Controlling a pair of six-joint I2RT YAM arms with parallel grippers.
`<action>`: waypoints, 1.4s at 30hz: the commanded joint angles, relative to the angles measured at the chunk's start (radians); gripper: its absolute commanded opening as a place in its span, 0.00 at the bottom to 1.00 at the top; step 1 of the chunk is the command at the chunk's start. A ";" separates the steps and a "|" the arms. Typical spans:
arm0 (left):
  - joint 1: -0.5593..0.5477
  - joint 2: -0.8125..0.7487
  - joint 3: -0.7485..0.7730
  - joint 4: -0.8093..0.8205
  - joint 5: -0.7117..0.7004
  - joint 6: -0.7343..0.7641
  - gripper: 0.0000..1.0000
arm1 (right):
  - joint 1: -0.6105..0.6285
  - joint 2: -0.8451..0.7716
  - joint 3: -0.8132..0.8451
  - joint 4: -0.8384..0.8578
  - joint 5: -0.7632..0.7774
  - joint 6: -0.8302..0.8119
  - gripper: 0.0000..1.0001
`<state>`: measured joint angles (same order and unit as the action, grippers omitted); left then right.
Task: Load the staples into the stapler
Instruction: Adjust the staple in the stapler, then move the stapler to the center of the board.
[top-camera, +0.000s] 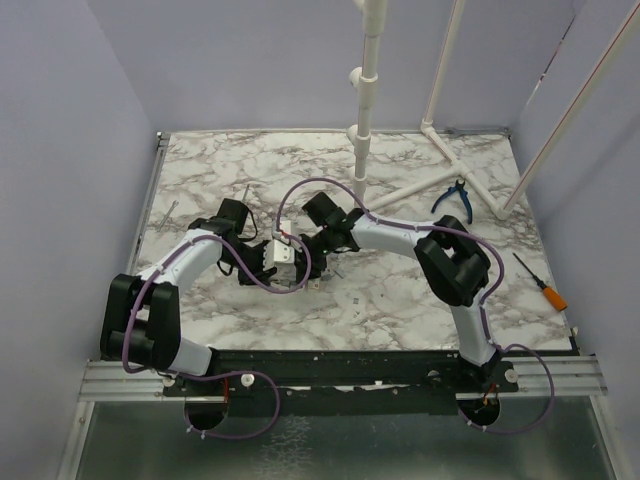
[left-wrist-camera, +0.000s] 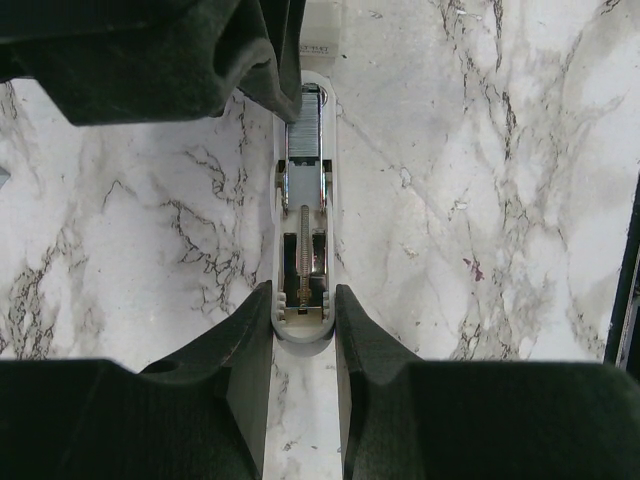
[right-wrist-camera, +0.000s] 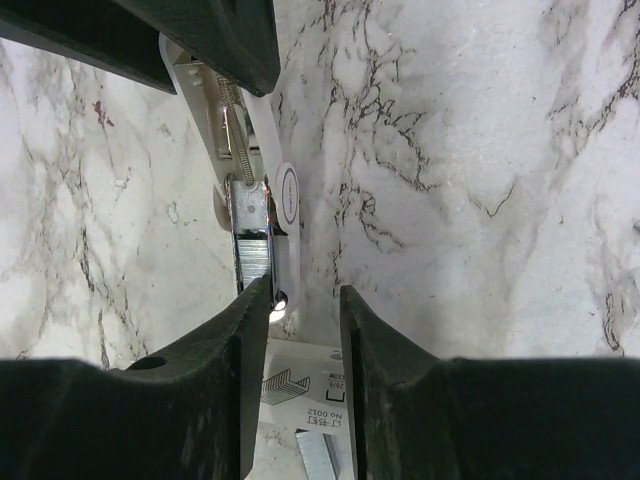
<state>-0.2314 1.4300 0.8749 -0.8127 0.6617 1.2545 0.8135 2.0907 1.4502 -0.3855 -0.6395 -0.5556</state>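
Observation:
The stapler (left-wrist-camera: 304, 240) lies opened on the marble table, white with its metal channel facing up. My left gripper (left-wrist-camera: 303, 300) is shut on its rounded rear end, one finger against each side. The staples (left-wrist-camera: 303, 130) sit as a silvery strip in the front part of the channel, ahead of the spring. In the right wrist view the staples (right-wrist-camera: 255, 262) lie in the stapler (right-wrist-camera: 262, 205) just ahead of my right gripper (right-wrist-camera: 305, 295). That gripper is mostly shut; its left finger is at the stapler's front tip and nothing is clamped. From above, both grippers meet at the stapler (top-camera: 287, 256).
A white staple box (right-wrist-camera: 310, 395) with a loose staple strip (right-wrist-camera: 325, 455) on it lies under the right gripper. Blue-handled pliers (top-camera: 455, 195) and white pipe legs (top-camera: 450, 150) stand at the back right. An orange-handled screwdriver (top-camera: 541, 284) lies near the right edge.

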 joint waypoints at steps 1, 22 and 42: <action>0.008 0.013 0.027 -0.013 -0.033 0.011 0.00 | -0.013 0.059 -0.006 -0.220 0.117 -0.063 0.34; 0.005 0.027 0.050 -0.016 -0.018 0.013 0.00 | -0.058 0.069 0.146 -0.222 -0.123 0.101 0.36; -0.009 0.037 0.090 -0.010 -0.129 -0.029 0.00 | -0.085 -0.022 0.149 -0.237 -0.206 0.053 0.36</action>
<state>-0.2375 1.4574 0.9245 -0.8169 0.5797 1.2385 0.7437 2.1334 1.5803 -0.5907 -0.8001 -0.4675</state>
